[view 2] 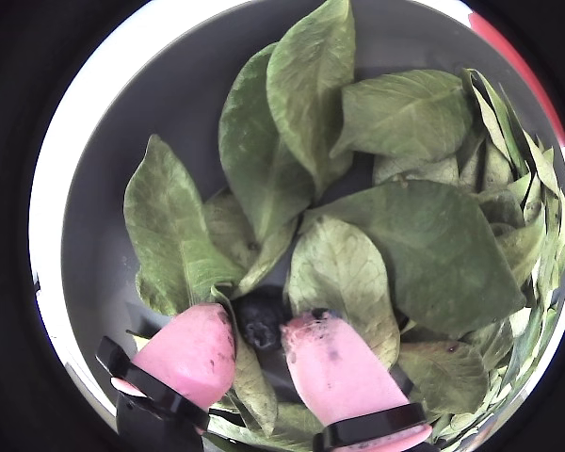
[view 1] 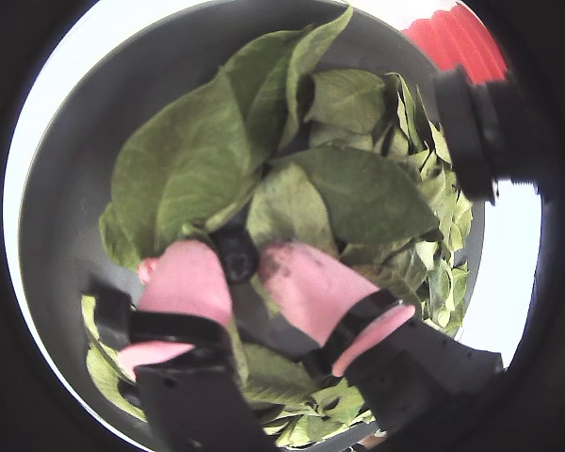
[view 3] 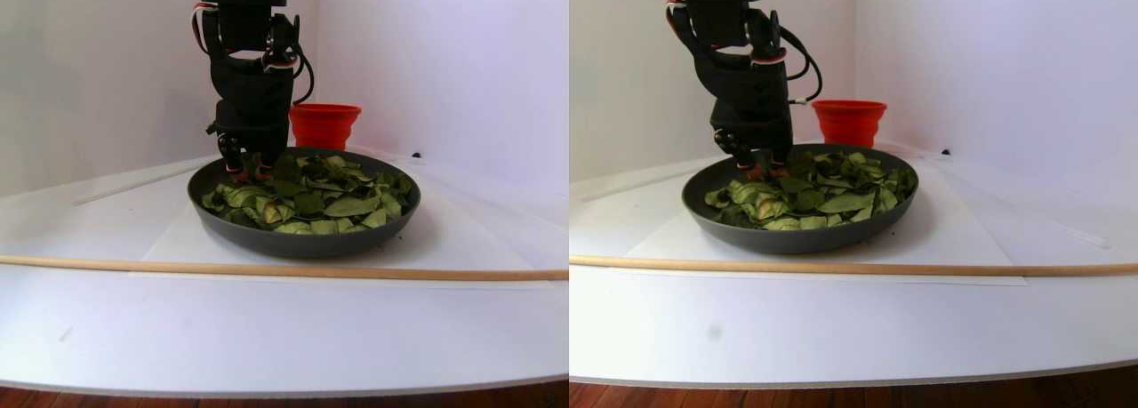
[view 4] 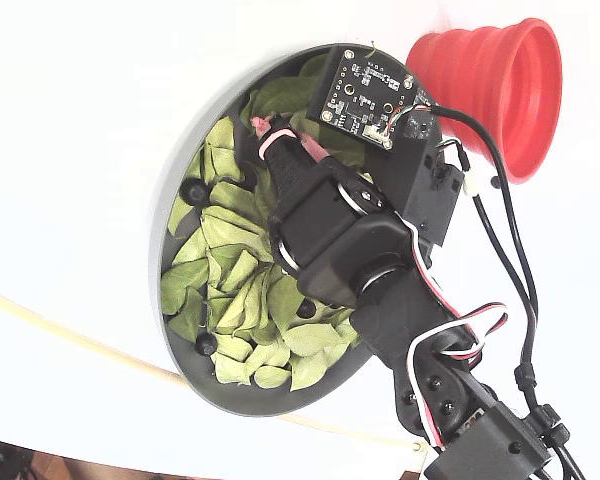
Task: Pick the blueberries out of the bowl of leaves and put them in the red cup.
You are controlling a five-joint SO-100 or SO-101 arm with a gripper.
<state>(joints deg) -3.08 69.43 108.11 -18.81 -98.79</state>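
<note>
Your claw (view 2: 261, 341) sits low in the bowl (view 2: 122, 141), pink fingertips (view 2: 200, 350) either side of one blueberry (view 2: 260, 320), pinching it among the leaves (view 2: 424, 245). Lift straight up; the red cup (view 4: 500, 85) waits just beyond the rim.

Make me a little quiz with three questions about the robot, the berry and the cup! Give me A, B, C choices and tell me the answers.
1. Where is the red cup?
A. Inside the bowl
B. Outside the bowl, beside its rim
C. On top of the arm

2. What colour are the end effector fingers?
A. Pink
B. Yellow
C. Blue

3. What is the end effector doing?
A. Hanging over the cup
B. Resting on the table
C. Down among the leaves with a blueberry between its fingers

Answers: 1 B, the fixed view shows the cup outside the rim. 2 A, both wrist views show pink pads. 3 C, the dark berry sits between the fingers.
</note>
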